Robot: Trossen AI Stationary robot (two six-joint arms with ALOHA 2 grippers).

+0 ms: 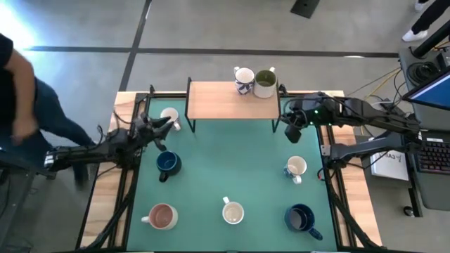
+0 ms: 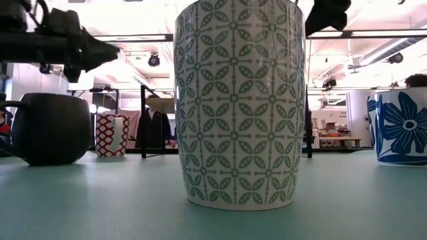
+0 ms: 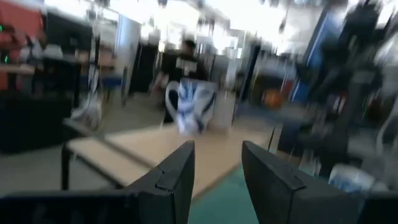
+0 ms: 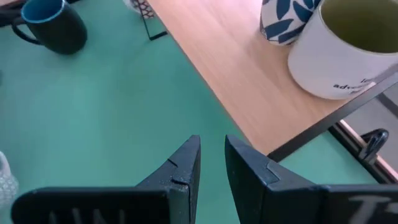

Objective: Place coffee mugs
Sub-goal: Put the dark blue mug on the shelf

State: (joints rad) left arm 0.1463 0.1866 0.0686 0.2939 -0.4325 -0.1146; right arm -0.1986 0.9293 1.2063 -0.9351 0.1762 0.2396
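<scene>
A wooden shelf [image 1: 225,102] stands at the table's far side. On its right end stand a white mug with blue pattern [image 1: 243,79] and a white mug with olive-green inside [image 1: 265,82]; both also show in the right wrist view [image 4: 283,18] [image 4: 342,43]. My left gripper [image 1: 167,125] is open and empty near the shelf's left end, beside a white mug [image 1: 170,115]. Its wrist view [image 3: 217,155] looks over the shelf at the blue-patterned mug [image 3: 194,106]. My right gripper [image 1: 292,131] hovers off the shelf's right end, empty, with a narrow gap between its fingers [image 4: 212,149].
On the green mat stand a dark blue mug [image 1: 167,163], a mug with pink-brown inside [image 1: 162,216], a cream patterned mug [image 1: 233,211] that fills the low view [image 2: 240,107], another dark blue mug [image 1: 300,218] and a white mug [image 1: 296,167]. A person [image 1: 17,98] is at the far left.
</scene>
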